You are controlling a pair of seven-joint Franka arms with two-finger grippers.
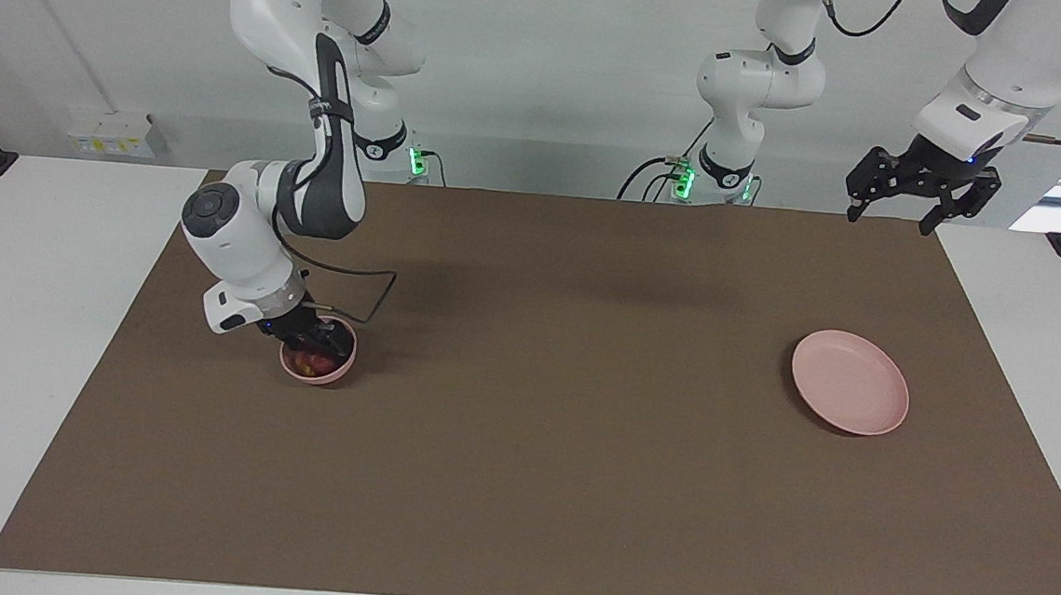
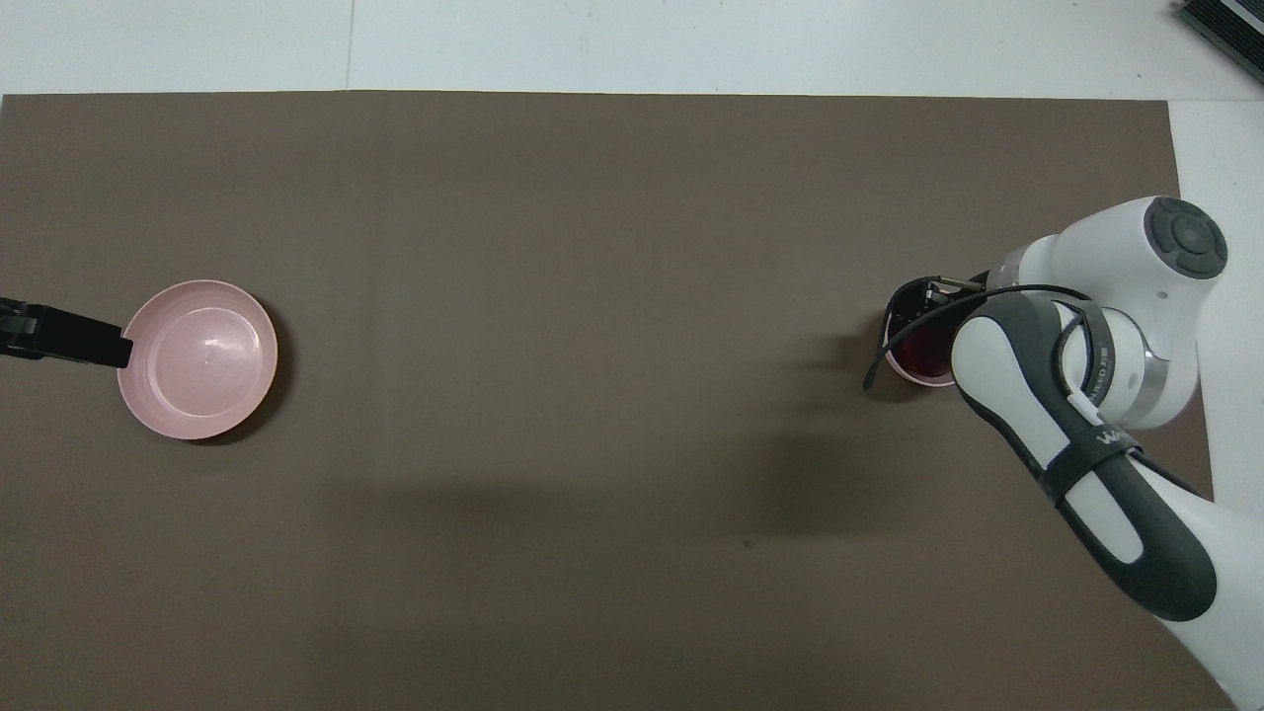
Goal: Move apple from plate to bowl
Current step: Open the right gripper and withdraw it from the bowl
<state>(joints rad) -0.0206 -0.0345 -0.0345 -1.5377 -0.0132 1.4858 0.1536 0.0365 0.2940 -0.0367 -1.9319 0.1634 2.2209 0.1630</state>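
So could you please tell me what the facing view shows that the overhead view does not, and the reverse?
Only the facing view shows the whole left claw, raised and open near the robots' edge of the brown mat, and the small dark red apple clearly, with its yellowish patch. Only the overhead view shows the wide pale pink plate's round floor inside its rim. Both show that plate bare, the small deep pale pink bowl holding the apple, and the right claw low at the bowl.
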